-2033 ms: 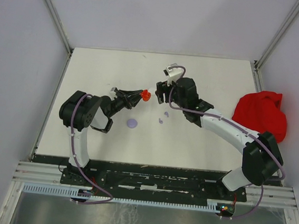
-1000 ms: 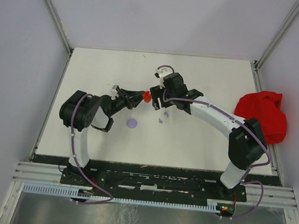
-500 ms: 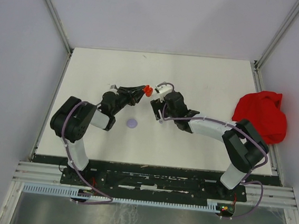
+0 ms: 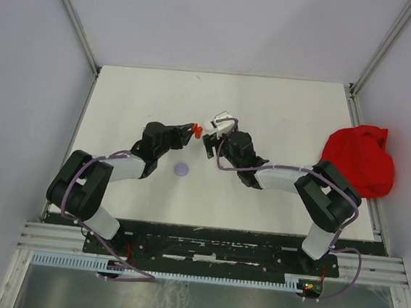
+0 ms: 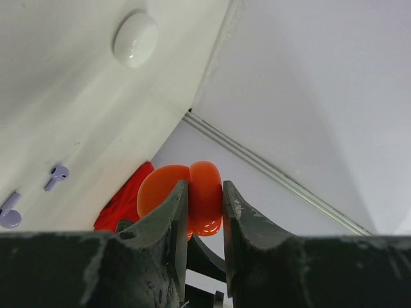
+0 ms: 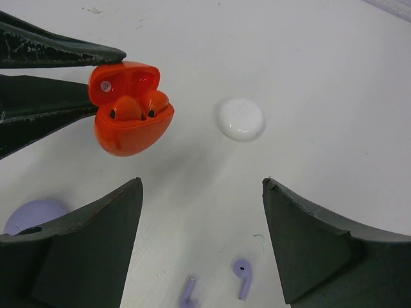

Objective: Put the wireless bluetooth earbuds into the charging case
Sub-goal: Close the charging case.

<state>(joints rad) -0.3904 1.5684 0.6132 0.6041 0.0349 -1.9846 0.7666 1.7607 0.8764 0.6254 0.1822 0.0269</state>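
My left gripper (image 4: pixel 193 131) is shut on an open red charging case (image 4: pixel 197 130), held above the table. In the right wrist view the case (image 6: pixel 131 119) has its lid up, with two red earbuds (image 6: pixel 128 106) seated inside. My right gripper (image 4: pixel 208 144) is open and empty, just right of the case. Between its fingers (image 6: pixel 90 231) two purple earbuds (image 6: pixel 243 277) lie loose on the table. In the left wrist view my left gripper (image 5: pixel 204 196) pinches the case (image 5: pixel 205 192) across its sides. White earbuds are not in view.
A closed white case (image 6: pixel 241 119) lies on the table beyond the purple earbuds, also seen in the left wrist view (image 5: pixel 135 38). A purple case (image 4: pixel 182 169) lies nearer my left arm. A red cloth (image 4: pixel 361 158) is bunched at the table's right edge.
The right arm has come down lower over the table. The left gripper kept the red case and shifted slightly. The right gripper stayed just right of the case, over the purple earbuds.
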